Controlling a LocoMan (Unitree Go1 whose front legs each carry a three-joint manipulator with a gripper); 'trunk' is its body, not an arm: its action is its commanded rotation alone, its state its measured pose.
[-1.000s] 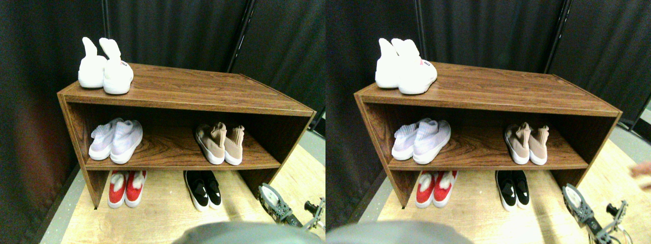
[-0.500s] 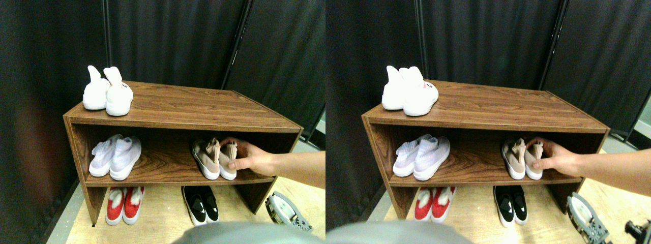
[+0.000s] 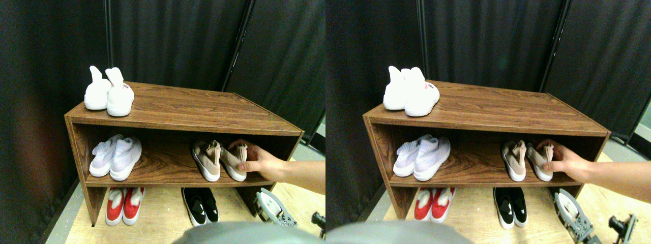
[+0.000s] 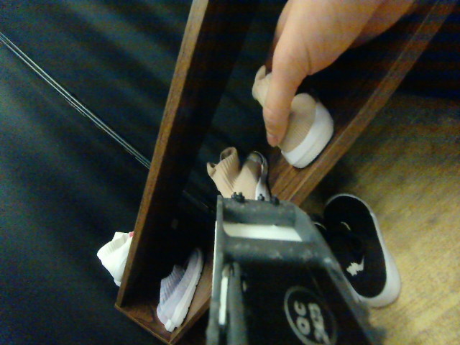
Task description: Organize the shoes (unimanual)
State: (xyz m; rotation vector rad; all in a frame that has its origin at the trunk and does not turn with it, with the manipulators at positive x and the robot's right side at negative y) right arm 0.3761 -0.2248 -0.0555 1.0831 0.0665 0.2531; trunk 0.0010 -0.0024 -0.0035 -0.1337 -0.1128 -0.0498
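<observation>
Stereo pair view: the tan shoes [image 3: 207, 160] sit at the right end of the middle shelf [image 3: 163, 155], and a person's hand [image 3: 262, 163] grips the outer one, which lies askew. The robot's hand [image 3: 274, 211] hovers low by the rack's right front corner; I cannot tell whether it is open or closed. It is best to hold off until the person is clear, then nudge the skewed shoe square beside its mate.

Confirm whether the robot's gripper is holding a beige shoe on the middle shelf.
No, a person's hand grips the right beige-tan knit sneaker; the right gripper sits low by the floor.
</observation>
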